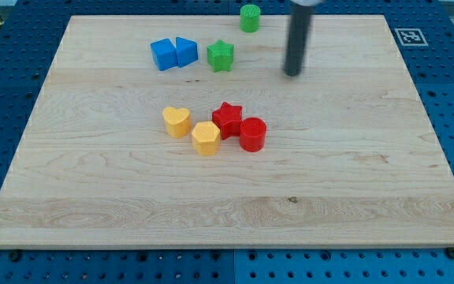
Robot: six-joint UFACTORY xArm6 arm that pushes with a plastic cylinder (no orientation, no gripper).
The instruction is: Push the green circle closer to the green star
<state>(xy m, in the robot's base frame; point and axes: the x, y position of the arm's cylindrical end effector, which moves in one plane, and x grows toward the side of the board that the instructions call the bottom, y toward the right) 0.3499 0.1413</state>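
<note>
My tip (292, 73) rests on the wooden counter (353, 181), apart from every block; the arm carries no pincer, only a bare rod. The green circle (250, 17) sits at the counter's top edge, up and to the view's left of the tip, the green star (221, 55) below-left of it. Judged an approach: next, the tip must round the circle's upper right and push down-left

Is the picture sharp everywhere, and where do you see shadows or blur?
In the camera view the light is even and soft, without glare on the board; the red circle and the green star look sharp with faint shadows; only the rod above my tip seems slightly blurred.
</note>
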